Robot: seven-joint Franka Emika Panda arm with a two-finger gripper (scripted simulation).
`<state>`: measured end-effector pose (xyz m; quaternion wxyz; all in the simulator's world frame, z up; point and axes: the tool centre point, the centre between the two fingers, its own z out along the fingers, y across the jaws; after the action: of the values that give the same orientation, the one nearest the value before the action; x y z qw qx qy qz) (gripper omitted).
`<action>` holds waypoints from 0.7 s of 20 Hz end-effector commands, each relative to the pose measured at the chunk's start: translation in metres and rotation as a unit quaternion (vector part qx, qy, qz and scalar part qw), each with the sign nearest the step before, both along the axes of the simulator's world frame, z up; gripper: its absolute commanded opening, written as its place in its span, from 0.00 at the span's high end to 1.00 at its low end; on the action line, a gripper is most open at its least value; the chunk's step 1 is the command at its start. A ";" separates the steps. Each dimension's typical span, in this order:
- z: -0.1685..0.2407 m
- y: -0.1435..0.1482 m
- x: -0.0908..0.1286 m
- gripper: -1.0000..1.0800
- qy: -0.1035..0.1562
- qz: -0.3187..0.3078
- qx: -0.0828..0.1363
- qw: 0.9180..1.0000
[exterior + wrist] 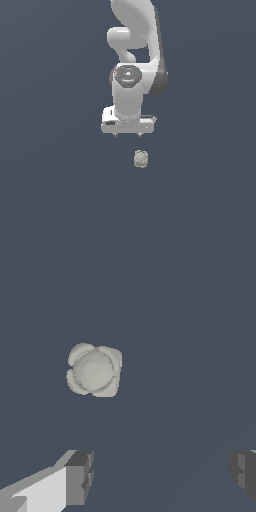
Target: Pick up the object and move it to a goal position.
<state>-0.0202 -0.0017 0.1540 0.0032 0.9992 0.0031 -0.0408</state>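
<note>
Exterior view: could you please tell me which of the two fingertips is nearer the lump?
The fingertip on the exterior view's right: the lump lies almost directly below it in the picture, off from the other one.

This is not a real room but a rendered, simulated scene. Everything around the arm is one flat dark blue-grey surface of a single colour, with no wall, no furniture, no edge and no horizon to see. The arm is smooth white with grey joints and has simple, clean shading, as computer models have. The object is a pale lump with blocky, faceted lobes, which looks modelled and not photographed. In the wrist view the fingers are plain grey and white blocks with hard edges.
</note>
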 end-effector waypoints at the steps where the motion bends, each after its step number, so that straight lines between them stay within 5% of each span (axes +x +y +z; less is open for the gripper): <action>1: 0.000 0.000 0.000 0.04 0.000 0.000 0.000 1.000; 14: -0.005 0.009 0.004 0.04 -0.005 -0.006 0.013 1.000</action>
<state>-0.0159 0.0070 0.1488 -0.0099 0.9993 -0.0020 -0.0364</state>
